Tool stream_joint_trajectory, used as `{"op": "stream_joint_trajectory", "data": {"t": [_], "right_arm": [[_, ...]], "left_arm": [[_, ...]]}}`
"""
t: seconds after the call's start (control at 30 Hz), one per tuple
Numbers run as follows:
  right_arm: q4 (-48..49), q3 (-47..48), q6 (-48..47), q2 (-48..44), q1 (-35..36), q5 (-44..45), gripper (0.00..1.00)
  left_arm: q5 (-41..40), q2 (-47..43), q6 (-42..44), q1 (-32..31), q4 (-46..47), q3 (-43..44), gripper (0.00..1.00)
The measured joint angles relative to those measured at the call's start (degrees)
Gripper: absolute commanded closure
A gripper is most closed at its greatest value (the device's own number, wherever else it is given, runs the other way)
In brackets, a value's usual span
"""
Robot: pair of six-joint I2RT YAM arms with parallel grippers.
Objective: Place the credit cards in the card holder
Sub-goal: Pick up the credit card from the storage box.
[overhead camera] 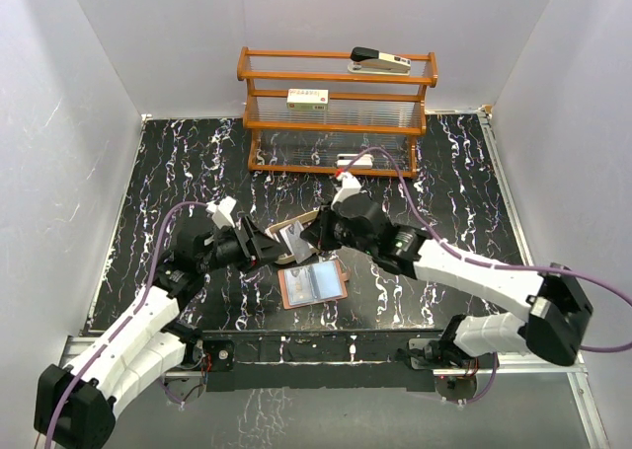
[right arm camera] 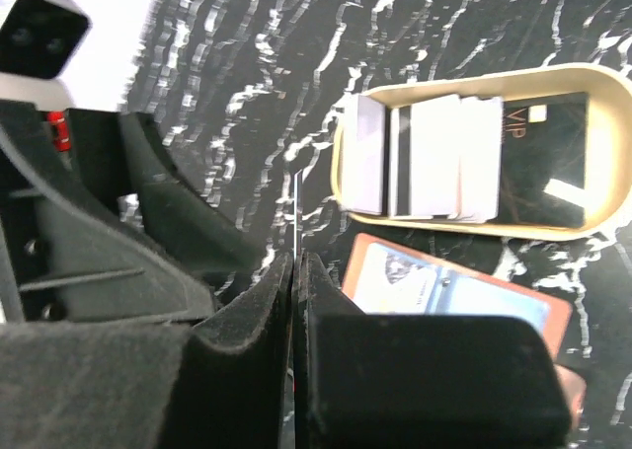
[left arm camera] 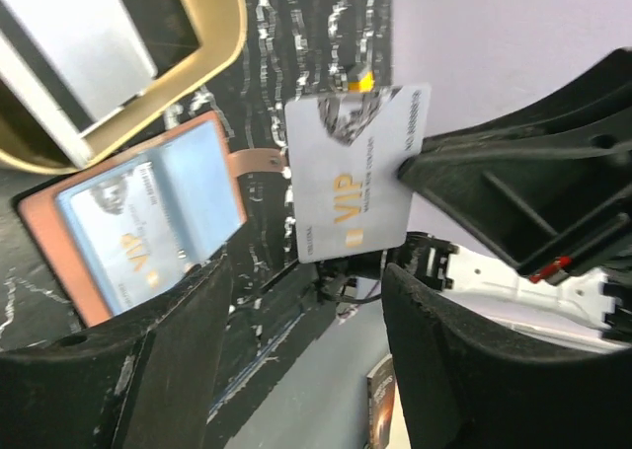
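right gripper [right arm camera: 296,263] is clenched on a white vip card [left arm camera: 351,173]; its wrist view shows the two black fingers pressed together with the card [right arm camera: 297,212] seen edge-on as a thin pale line between them; the card is gripped at one long edge and stands upright, off the table [overhead camera: 444,173]; left gripper [left arm camera: 306,286] is released, its fingers [left arm camera: 178,370] spread wide apart on either side of the card's lower end, with no touch visible between them and the card; from above, the two grippers face each other over the middle of the table, left gripper [overhead camera: 267,247] and right gripper [overhead camera: 309,236] with the card [overhead camera: 293,236] between them; the card holder [overhead camera: 312,283] lies open and flat on the table just in front of them, nearer the arm bases; in the left wrist view the card holder [left arm camera: 212,173] shows its reddish-brown border and bluish glossy pocket, with another vip card [left arm camera: 128,247] lying in it; the right wrist view shows the card holder [right arm camera: 444,286] just beside a tan oval tray [right arm camera: 474,227]; several pale cards [right arm camera: 434,158] and one dark card [right arm camera: 543,158] lie overlapping inside that tray; at the far side of the table stands a wooden rack [overhead camera: 336,77] with a stapler [overhead camera: 380,61] on its top shelf and a small white box [overhead camera: 307,99] on the shelf below.
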Motion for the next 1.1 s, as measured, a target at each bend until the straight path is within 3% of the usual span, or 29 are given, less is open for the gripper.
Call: {"op": "stream_joint_trajectory", "data": {"t": [0.27, 0.47, 0.53, 0.7, 0.8, 1.0, 1.1], "right_arm": [[9.7, -11.7, 10.0, -12.6, 0.0, -3.6, 1.0], [15.1, -14.4, 14.4, -14.7, 0.0, -5.3, 1.0], [16.6, -15.1, 15.2, -14.6, 0.0, -6.1, 1.0], [18.9, -15.9, 16.8, -13.2, 0.0, -7.6, 1.0], [18.8, -16.9, 17.0, -13.1, -0.3, -6.7, 0.92], [15.8, -17.4, 16.1, -12.5, -0.2, -5.2, 0.61], [13.0, -17.4, 14.5, -12.5, 0.0, -4.0, 0.51]], "left_arm": [[3.8, -2.7, -7.1, 0.0, 11.1, -1.8, 0.4], [6.0, -2.1, -13.0, 0.0, 19.9, -5.7, 0.47], [6.6, -1.2, -13.9, 0.0, 21.3, -5.7, 0.58], [7.5, -0.5, -16.6, 0.0, 25.6, -7.2, 0.97], [7.7, -0.5, -17.2, 0.1, 26.5, -7.8, 1.0], [7.9, -0.1, -16.8, 0.1, 26.5, -8.1, 1.0], [7.7, 0.7, -14.9, 0.1, 24.5, -8.1, 1.0]]}}
